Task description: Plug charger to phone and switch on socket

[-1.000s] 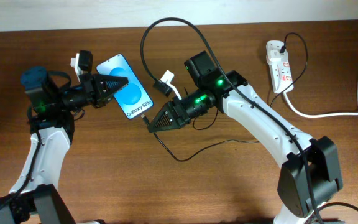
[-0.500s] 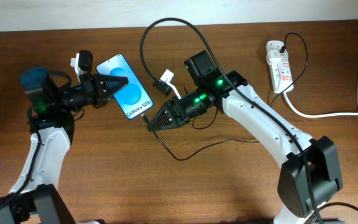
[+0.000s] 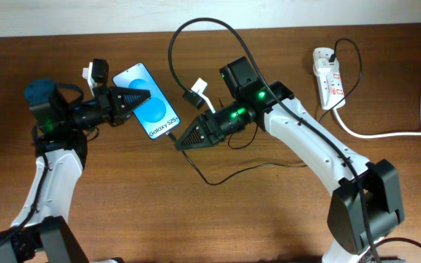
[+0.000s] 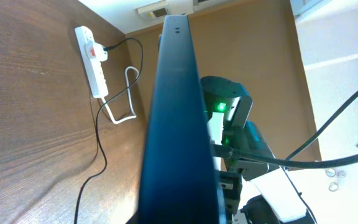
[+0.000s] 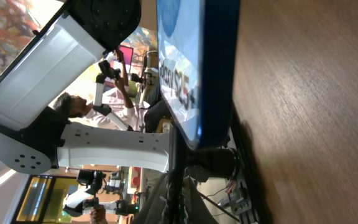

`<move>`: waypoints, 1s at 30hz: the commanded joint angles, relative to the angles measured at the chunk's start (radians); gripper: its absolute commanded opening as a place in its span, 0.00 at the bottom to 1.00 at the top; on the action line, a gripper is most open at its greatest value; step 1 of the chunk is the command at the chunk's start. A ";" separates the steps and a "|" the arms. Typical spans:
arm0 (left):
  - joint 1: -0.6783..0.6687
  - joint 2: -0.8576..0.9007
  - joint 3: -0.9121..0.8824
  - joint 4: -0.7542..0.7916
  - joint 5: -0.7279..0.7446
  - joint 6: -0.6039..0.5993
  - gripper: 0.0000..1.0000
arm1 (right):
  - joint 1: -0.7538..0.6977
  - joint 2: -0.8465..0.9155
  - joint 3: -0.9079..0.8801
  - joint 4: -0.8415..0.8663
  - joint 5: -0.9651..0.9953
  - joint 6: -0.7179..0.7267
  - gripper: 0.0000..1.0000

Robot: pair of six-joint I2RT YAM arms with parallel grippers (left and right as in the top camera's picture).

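The phone [image 3: 154, 111], its blue screen facing up, lies tilted at the centre left with my left gripper [image 3: 143, 96] shut on its upper left side. In the left wrist view the phone [image 4: 179, 124] shows edge-on and hides the jaws. My right gripper [image 3: 179, 143] is shut on the charger [image 3: 210, 183] cable, with its tip against the phone's lower end. In the right wrist view the thin charger [image 5: 174, 168] runs from the ribbed pads [image 5: 182, 208] up to the phone [image 5: 197, 68]. The white socket [image 3: 327, 77] lies at the back right, with the black plug [image 3: 332, 55] in it.
A thick white cord [image 3: 386, 134] runs from the socket to the right edge of the table. My own camera cable loops high over the right arm, and the charger's slack curls on the wood [image 3: 123, 204] under it. The table's back edge lies just beyond the socket.
The right gripper and its arm have shifted slightly toward the back of the table, still at the phone's lower end. The cable loop moved with it. The left arm and the phone have stayed still.
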 commanded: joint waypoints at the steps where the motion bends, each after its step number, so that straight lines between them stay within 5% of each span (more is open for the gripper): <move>1: 0.000 -0.006 0.005 0.006 0.031 -0.005 0.00 | -0.011 0.008 0.017 0.020 0.007 -0.006 0.04; 30: -0.052 -0.006 0.005 0.005 0.126 0.065 0.00 | 0.007 0.013 0.017 0.157 0.066 0.021 0.04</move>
